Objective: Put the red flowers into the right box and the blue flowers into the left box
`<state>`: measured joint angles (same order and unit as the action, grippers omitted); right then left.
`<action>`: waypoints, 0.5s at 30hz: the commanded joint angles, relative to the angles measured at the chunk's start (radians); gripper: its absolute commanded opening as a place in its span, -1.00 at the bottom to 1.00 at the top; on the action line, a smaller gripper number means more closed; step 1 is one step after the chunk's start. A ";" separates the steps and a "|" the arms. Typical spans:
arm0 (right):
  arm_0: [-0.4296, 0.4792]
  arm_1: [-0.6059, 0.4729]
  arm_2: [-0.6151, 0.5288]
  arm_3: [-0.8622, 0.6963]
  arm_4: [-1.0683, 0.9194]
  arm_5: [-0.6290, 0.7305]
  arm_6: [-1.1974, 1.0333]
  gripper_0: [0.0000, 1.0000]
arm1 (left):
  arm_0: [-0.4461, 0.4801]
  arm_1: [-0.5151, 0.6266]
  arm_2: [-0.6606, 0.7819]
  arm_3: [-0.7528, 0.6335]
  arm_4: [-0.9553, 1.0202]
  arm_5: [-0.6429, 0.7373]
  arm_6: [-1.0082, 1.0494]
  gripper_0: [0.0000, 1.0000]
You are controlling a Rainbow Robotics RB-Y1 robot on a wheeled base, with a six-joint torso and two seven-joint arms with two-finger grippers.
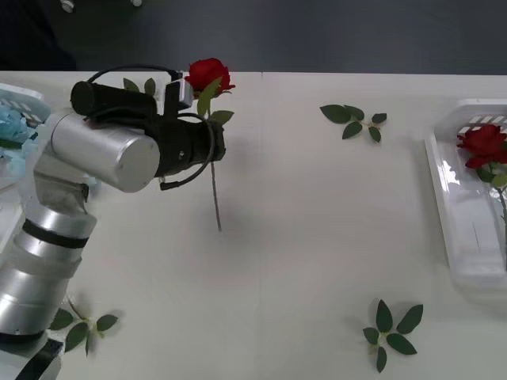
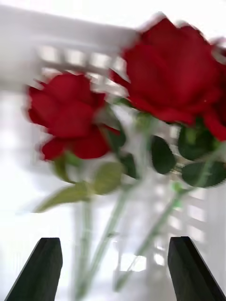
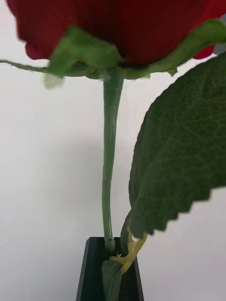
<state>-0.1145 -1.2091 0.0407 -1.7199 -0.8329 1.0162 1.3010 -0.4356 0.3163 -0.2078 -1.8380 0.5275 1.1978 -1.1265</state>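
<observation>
Your left claw (image 3: 110, 268) is pinching the red rose (image 1: 208, 75) by its thin, bendy stem (image 1: 215, 194) at upper left above the counter (image 1: 301, 237); you are gripping high on the stem, sparing the soft bloom. Your right claw (image 2: 113, 268) is hanging spread over roses (image 2: 70, 115) in the right box (image 1: 463, 229).

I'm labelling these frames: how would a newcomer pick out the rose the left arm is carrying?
Start at the left arm's silver forearm over the table. The left gripper is shut on the stem of a red rose. Unlike the roses lying in the right box, this one hangs above the table, stem trailing down.
</observation>
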 commanded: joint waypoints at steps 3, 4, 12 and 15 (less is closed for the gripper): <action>0.052 0.095 -0.226 -0.214 -0.100 0.108 0.027 0.31 | 0.115 -0.014 0.137 -0.165 0.175 0.003 -0.299 -1.00; 0.050 0.103 -0.242 -0.247 -0.103 0.133 0.029 0.31 | 0.124 -0.017 0.154 -0.172 0.216 0.003 -0.346 -1.00; -0.021 0.180 -0.188 -0.492 -0.150 0.197 0.024 0.31 | 0.192 -0.020 0.260 -0.175 0.608 0.003 -0.819 -1.00; -0.059 0.217 -0.084 -0.549 -0.112 0.119 0.034 0.31 | 0.201 -0.020 0.269 -0.175 0.727 0.003 -0.940 -1.00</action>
<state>-0.1424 -1.0268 -0.1021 -2.2101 -0.9715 1.1879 1.3011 -0.2362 0.2968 0.0574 -1.9805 1.1899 1.1982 -1.9776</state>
